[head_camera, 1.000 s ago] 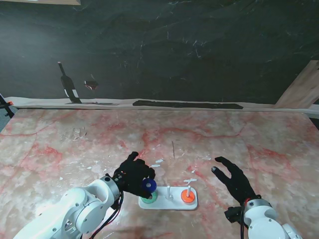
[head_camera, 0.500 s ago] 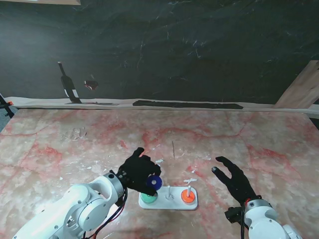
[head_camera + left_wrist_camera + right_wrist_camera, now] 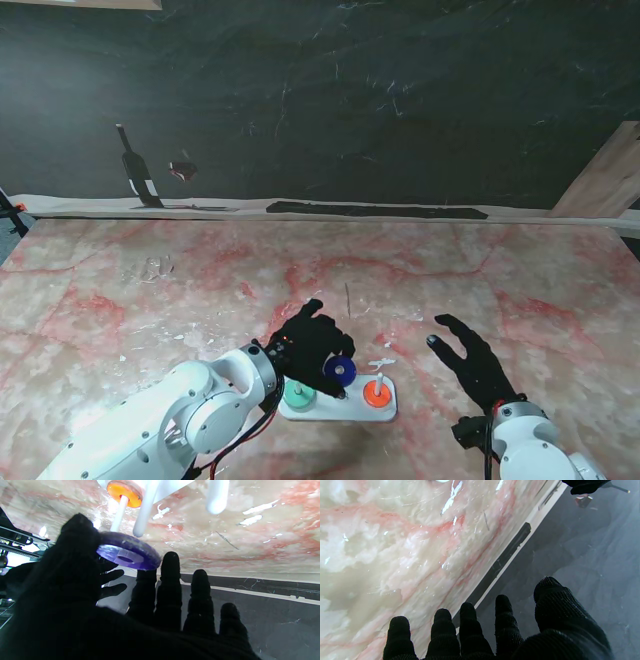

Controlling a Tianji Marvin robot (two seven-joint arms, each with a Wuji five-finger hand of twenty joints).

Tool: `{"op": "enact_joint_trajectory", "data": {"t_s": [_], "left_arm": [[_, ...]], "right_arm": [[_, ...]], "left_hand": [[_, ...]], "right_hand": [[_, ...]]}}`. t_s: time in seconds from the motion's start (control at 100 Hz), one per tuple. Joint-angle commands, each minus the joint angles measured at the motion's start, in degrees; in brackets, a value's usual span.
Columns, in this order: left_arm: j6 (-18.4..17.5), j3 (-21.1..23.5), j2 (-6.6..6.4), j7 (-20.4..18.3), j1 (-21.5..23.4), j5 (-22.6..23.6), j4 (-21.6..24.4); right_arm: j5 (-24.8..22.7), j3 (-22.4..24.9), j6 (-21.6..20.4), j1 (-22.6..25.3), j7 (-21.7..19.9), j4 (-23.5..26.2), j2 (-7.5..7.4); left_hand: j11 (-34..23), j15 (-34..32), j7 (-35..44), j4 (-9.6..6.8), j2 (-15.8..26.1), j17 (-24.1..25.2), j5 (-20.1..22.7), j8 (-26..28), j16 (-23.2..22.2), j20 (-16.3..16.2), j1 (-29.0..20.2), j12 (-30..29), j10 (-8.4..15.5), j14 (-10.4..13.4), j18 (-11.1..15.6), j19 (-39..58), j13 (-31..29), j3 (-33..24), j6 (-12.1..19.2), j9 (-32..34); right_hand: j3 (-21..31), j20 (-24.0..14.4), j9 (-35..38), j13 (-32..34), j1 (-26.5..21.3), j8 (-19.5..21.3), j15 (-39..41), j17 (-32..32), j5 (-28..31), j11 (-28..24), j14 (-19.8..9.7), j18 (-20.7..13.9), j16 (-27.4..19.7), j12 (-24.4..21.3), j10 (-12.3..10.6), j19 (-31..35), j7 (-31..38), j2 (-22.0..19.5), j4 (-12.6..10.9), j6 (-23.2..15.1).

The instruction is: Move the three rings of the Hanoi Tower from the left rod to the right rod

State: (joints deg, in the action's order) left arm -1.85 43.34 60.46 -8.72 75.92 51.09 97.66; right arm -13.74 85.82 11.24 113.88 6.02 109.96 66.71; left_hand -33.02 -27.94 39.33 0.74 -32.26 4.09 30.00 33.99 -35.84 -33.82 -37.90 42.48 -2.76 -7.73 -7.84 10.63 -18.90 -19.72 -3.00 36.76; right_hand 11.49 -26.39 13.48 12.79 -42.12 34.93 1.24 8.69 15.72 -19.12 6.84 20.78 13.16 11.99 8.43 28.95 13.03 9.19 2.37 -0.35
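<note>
Left fingers: we pinch the blue ring between the thumb and a fingertip of our left hand; the other fingers stand straight and slightly apart.
Blue ring: we hold it tilted in the air over the middle rod, just off its tip.
Right fingers: our right hand holds nothing, its fingers spread above the table, right of the base and apart from it.
Green ring: it sits low on the left rod, at, near our left wrist.
Orange ring: it rests at the foot of the right rod, at.
Base: the white base lies at the near edge of the pink-veined marble table.
Backdrop: a dark wall stands at the far side.
</note>
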Motion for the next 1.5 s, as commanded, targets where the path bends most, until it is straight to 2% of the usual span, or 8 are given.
{"op": "enact_joint_trajectory", "data": {"t_s": [0.0, 0.67, 1.12, 1.32, 1.49], "left_arm": [[-0.29, -0.26, 0.21, -0.15, -0.3, -0.29, -0.61], [-0.68, -3.31, 0.51, 0.21, -2.83, -2.26, -3.77], [-0.68, -4.14, 0.36, 0.12, -3.26, -1.79, -5.2], [-0.35, -4.83, 0.32, 0.16, -3.69, -1.5, -6.13], [0.22, -5.21, 0.13, -0.36, -3.89, -0.67, -6.4]], "right_arm": [[0.16, -0.05, -0.19, 0.5, 0.13, 0.37, 0.35], [0.56, 0.1, -0.45, 0.45, 0.05, 0.13, 0.36], [0.47, 0.08, -0.48, 0.3, -0.1, -0.07, 0.31], [0.2, 0.05, -0.56, 0.05, -0.41, -0.33, 0.22], [-0.07, 0.0, -0.7, -0.16, -0.69, -0.55, 0.13]], "left_hand": [[0.89, 0.14, 5.64, -0.55, 3.81, 0.42, 1.63, 2.07, -0.32, 0.62, -2.56, -0.19, 1.58, 0.3, -0.36, -0.04, -0.41, -7.49, 4.25, 0.94], [0.75, 0.07, 5.63, -0.57, 3.89, 0.47, 1.61, 2.14, -0.37, 0.74, -2.49, -0.14, 1.59, 0.39, -0.39, 0.15, -0.37, -7.37, 4.33, 0.94], [0.99, 0.14, 5.14, -0.75, 4.46, 0.52, 1.04, 1.98, -0.37, 0.73, -1.95, -0.2, 1.41, 0.43, -0.44, 0.16, -0.04, -7.41, 3.96, 0.22], [3.23, 0.6, 2.1, -1.04, 3.75, 0.8, -2.09, 0.73, -0.25, 0.76, -0.84, -1.38, 0.69, 0.27, -0.47, -0.24, 1.1, -6.99, 3.59, -3.09], [6.98, 1.86, -3.37, -1.4, 1.25, 0.83, -8.4, -1.61, -0.02, 1.06, 0.33, -4.13, -1.06, -0.23, -0.38, -2.28, 4.48, -5.99, 1.35, -10.72]], "right_hand": [[-1.34, -1.48, -1.92, -0.98, 1.01, 0.34, -0.47, 0.26, -1.98, -0.53, -0.1, -0.53, 0.48, -0.38, -0.26, -1.06, -0.66, -1.01, -1.07, 0.16], [-1.4, -1.39, -2.02, -1.06, 0.95, 0.54, -0.49, 0.26, -1.96, -0.58, -0.1, -0.6, 0.48, -0.36, -0.22, -1.12, -0.8, -1.05, -1.07, 0.11], [-1.46, -1.37, -2.01, -1.09, 0.94, 0.63, -0.5, 0.26, -1.92, -0.66, -0.13, -0.57, 0.48, -0.33, -0.26, -1.12, -0.86, -1.0, -1.07, 0.12], [-1.47, -1.37, -2.07, -1.1, 0.95, 0.66, -0.5, 0.26, -1.88, -0.65, -0.08, -0.57, 0.48, -0.34, -0.26, -1.11, -0.88, -0.96, -1.07, 0.14], [-1.45, -1.36, -2.06, -1.14, 0.95, 0.68, -0.52, 0.27, -1.9, -0.7, -0.1, -0.54, 0.47, -0.32, -0.18, -1.11, -0.91, -0.91, -1.08, 0.23]]}}
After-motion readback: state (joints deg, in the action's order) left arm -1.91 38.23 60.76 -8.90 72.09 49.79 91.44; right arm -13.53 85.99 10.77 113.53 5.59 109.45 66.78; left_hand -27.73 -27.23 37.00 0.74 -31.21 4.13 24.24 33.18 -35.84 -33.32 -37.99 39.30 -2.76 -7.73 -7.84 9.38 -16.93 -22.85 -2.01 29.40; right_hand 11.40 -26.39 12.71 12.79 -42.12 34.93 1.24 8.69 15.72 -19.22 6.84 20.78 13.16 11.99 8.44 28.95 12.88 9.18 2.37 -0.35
